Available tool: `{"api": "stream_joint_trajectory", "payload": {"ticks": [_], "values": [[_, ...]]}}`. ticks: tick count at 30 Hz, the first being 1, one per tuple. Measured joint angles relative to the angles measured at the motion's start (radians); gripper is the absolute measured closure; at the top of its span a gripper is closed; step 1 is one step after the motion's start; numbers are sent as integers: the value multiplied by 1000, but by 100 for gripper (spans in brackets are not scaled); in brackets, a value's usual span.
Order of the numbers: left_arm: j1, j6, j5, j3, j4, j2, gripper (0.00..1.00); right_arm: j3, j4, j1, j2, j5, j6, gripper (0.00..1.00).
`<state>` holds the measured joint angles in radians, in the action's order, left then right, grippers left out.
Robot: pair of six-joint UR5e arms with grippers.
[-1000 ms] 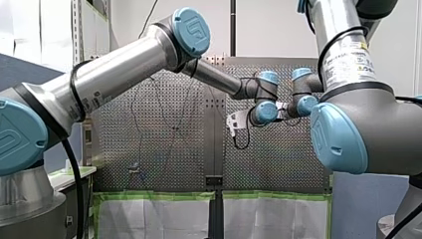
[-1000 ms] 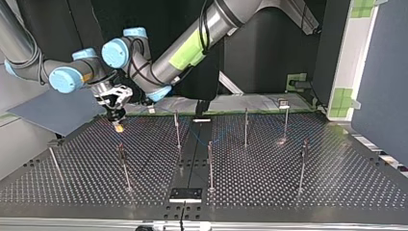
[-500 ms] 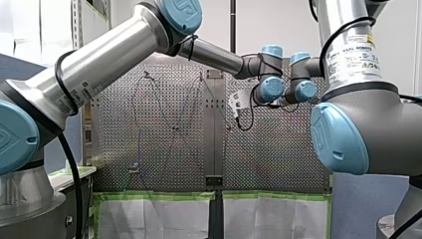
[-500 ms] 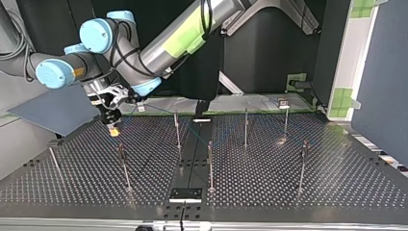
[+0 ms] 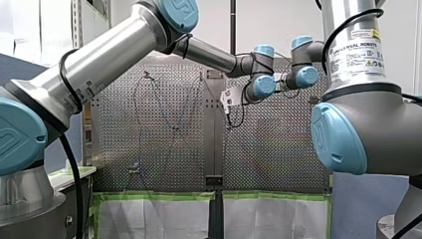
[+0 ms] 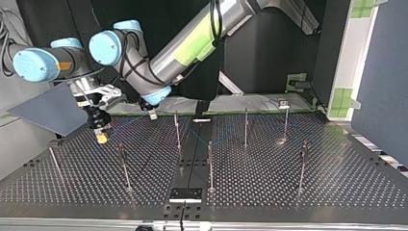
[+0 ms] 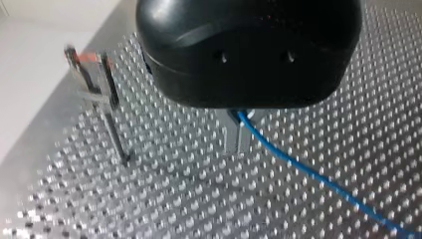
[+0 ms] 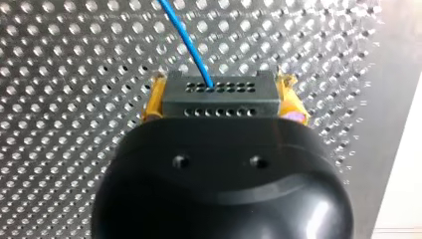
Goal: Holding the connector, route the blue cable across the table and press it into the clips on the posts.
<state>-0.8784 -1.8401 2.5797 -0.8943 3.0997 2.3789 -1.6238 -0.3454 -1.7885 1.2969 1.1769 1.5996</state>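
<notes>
In the right wrist view, my right gripper [image 8: 221,99] is shut with its yellow pads [image 8: 154,99] on the black connector [image 8: 220,94]. The blue cable [image 8: 191,45] runs out ahead of the connector over the perforated table. In the top view this gripper [image 6: 101,137] hangs low at the left, just above the table. My left gripper [image 6: 153,114] is further back, nearer the middle. In the left wrist view its metal fingers [image 7: 234,134] are shut on the blue cable [image 7: 308,174], which trails off to one side. A clip post [image 7: 107,99] stands beside it.
Several thin clip posts stand on the table [image 6: 337,178], among them post [image 6: 177,127], post [image 6: 210,163] and post [image 6: 123,161]. A black plate [image 6: 185,194] lies at the near edge. A grey panel [image 6: 48,110] leans at the top view's left.
My right gripper has carried the connector toward the top view's left and nearer that camera. My left arm rose in the front view, and its gripper has stayed on the cable.
</notes>
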Motion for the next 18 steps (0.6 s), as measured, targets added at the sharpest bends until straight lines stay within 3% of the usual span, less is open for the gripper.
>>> {"api": "stream_joint_trajectory", "payload": {"ticks": [6, 18], "values": [[21, 12, -9, -7, -7, -15, 100, 0, 0, -6, 21, -5, 3, 100], [-8, 24, 5, -8, -1, -57, 100, 0, 0, -11, 93, -6, 19, 100]]}}
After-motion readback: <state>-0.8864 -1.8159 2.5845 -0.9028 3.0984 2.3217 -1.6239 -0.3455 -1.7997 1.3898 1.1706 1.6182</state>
